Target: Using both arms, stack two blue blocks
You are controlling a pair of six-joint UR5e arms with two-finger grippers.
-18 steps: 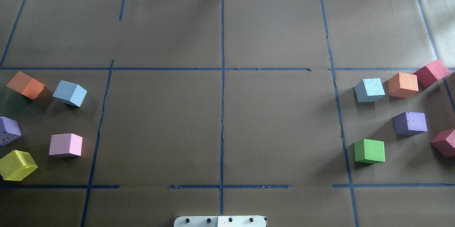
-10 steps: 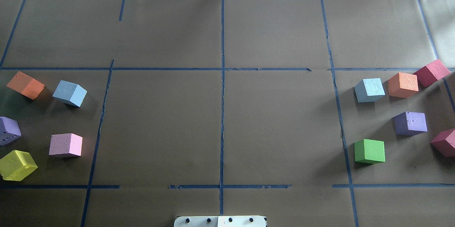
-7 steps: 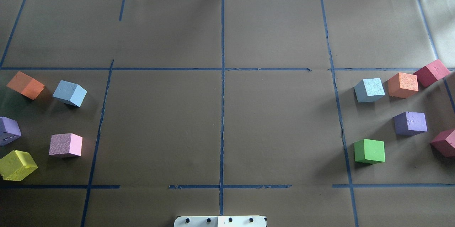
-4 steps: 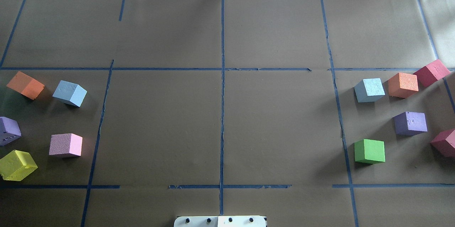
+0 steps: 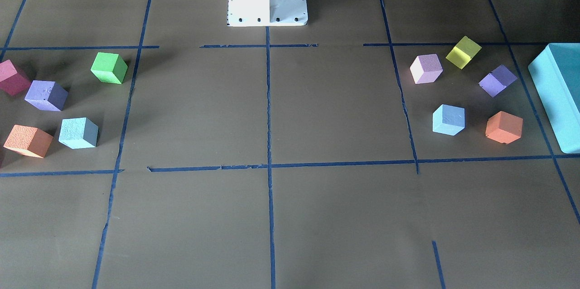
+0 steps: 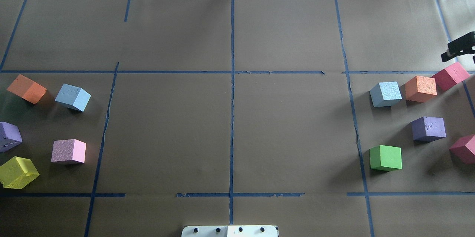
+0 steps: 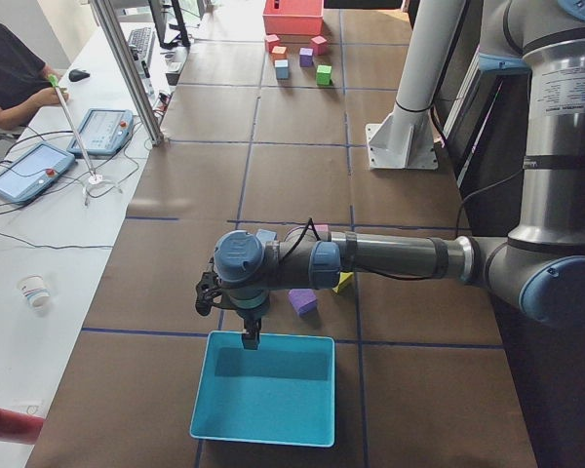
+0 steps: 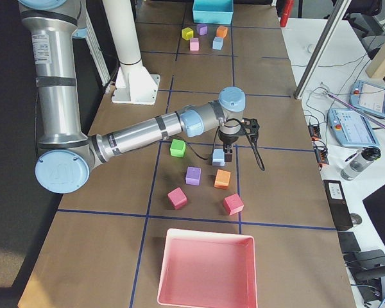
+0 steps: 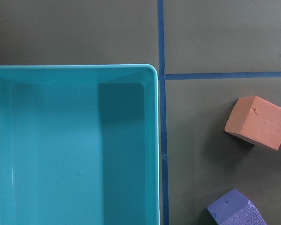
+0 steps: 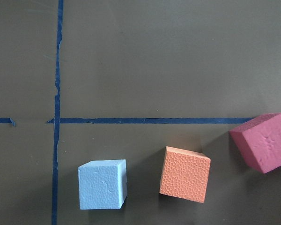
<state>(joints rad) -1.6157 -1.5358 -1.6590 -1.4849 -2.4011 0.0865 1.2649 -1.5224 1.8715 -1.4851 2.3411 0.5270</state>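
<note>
Brown-papered worktop (image 6: 289, 36), gridded with blue tape (image 6: 232, 118). Alongside stands a white side bench (image 7: 5, 336) carrying control tablets (image 7: 27, 172). Daylight even.

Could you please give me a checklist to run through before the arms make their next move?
1. Both blocks free to grasp: the right blue block and the left blue block lie on the table, nothing on top. Ok.
2. Gap between the right blue block and the orange block: narrow but visible. Ok.
3. Right gripper centred over its block: the wrist view shows the block low and off-centre. Not ok.
4. Left gripper over its block: it hangs over the teal box. Not ok.
5. Jaws open: the right gripper's are open; cannot tell for the left.
</note>
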